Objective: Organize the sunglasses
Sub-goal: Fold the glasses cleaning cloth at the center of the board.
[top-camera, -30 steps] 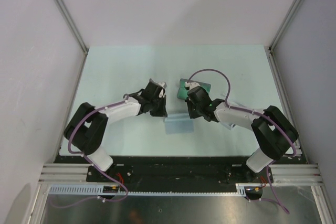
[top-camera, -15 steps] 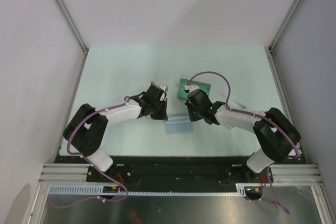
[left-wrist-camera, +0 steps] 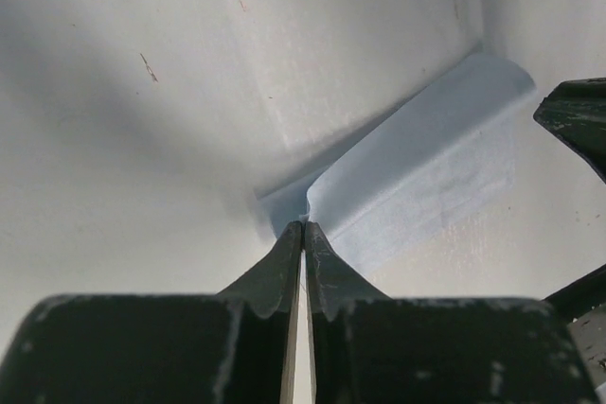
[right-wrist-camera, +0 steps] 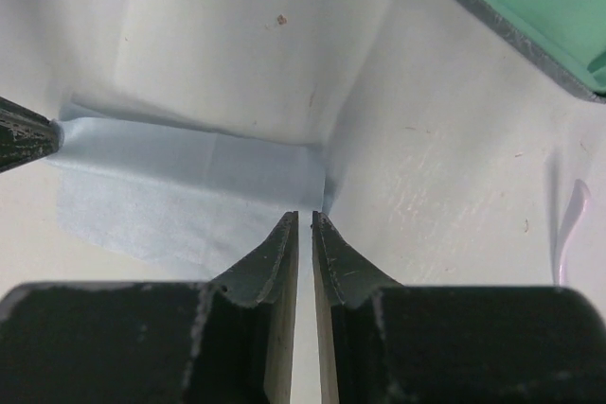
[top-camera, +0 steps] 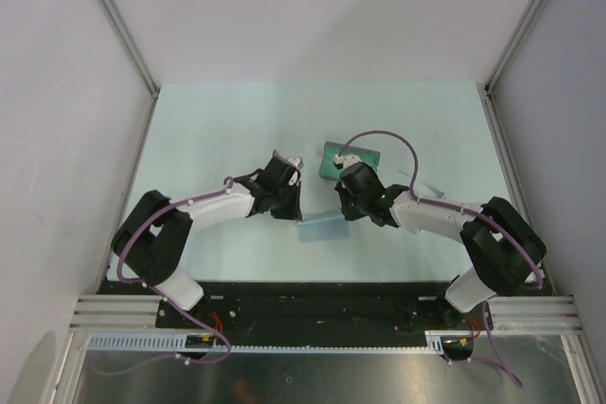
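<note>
Well, from where I stand the pale bench (top-camera: 208, 130) carries very little. The left arm (top-camera: 213, 203) and the right arm (top-camera: 436, 215) both bend inward and nearly meet at the middle. Just behind the right arm's wrist lies the case (top-camera: 365, 156), showing its green inside with a grey edge.

Between the arms lies the cloth (top-camera: 320, 227), light blue, its long axis running across from one tool to the other. The left tool (left-wrist-camera: 303, 229) has its fingers pressed together on the cloth's near corner, which curls up out of the pinch. The right tool (right-wrist-camera: 305, 219) shows only a hairline slit, with the cloth's opposite corner right at its tips. I judge it pinched there too.

The sunglasses themselves I can't make out plainly. A thin pale strip (right-wrist-camera: 568, 215) shows on the bench off to the right of the right tool, near the case, and may be one of their arms. If so, they lie on the right arm's side, well apart from the left tool. Their long axis I cannot tell.
</note>
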